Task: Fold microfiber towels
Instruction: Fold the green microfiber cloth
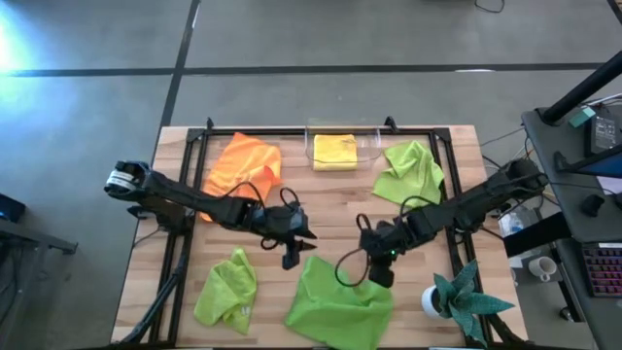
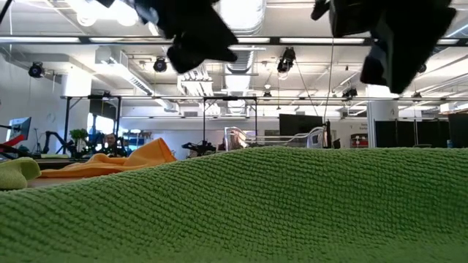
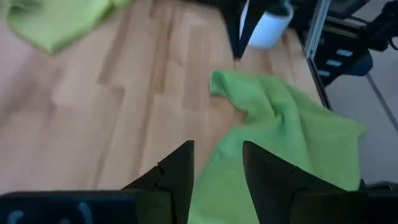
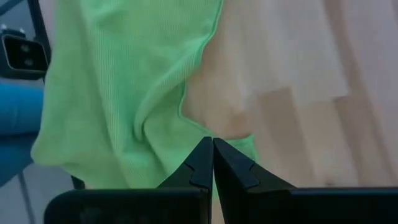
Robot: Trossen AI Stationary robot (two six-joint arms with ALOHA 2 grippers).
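A crumpled lime green towel (image 1: 340, 303) lies at the middle of the table's near edge; it also fills the low view (image 2: 256, 204). My left gripper (image 1: 292, 251) hangs open above the towel's far left edge (image 3: 280, 130), touching nothing. My right gripper (image 1: 379, 272) hangs shut over the towel's far right edge (image 4: 124, 93). In the low view both grippers, left (image 2: 197, 40) and right (image 2: 398, 44), are well clear of the cloth. A second lime towel (image 1: 228, 290) lies near left, an orange one (image 1: 243, 165) far left, and a third lime one (image 1: 408, 170) far right.
A clear bin (image 1: 367, 136) at the far middle holds a folded yellow towel (image 1: 335, 152). A teal spiky plant in a white pot (image 1: 457, 297) stands at the near right corner, close to the right arm. Bare wood (image 1: 330, 209) shows in the table's middle.
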